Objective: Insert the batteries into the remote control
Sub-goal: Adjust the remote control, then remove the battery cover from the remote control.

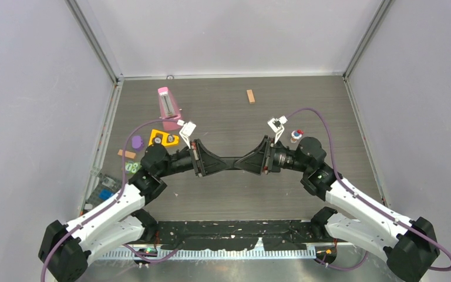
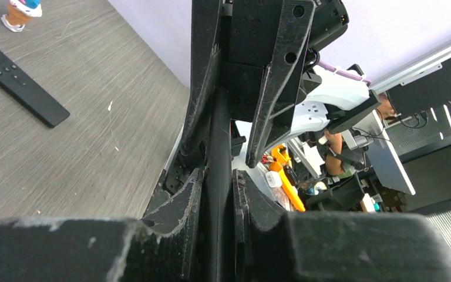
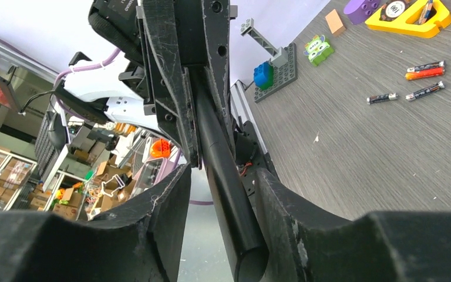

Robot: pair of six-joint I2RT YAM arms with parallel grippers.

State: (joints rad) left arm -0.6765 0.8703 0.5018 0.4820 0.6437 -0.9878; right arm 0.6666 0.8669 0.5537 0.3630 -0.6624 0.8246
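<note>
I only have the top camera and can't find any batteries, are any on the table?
Observer: Yes. The right wrist view shows four batteries lying loose on the table.
Operator: Is the right claw gripping the black bar?
Observer: No. Its wrist view shows a gap beside the black bar, so the right claw is open around it.
Operator: Any remote on the table?
Observer: Yes, the left wrist view shows a black remote with buttons lying flat.

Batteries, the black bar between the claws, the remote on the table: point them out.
batteries point(image 3: 426, 91): right wrist view, casing of one loose cell.
black bar point(image 1: 233, 160): top external view, middle of its exposed length.
remote point(image 2: 22, 81): left wrist view, middle of its body.
</note>
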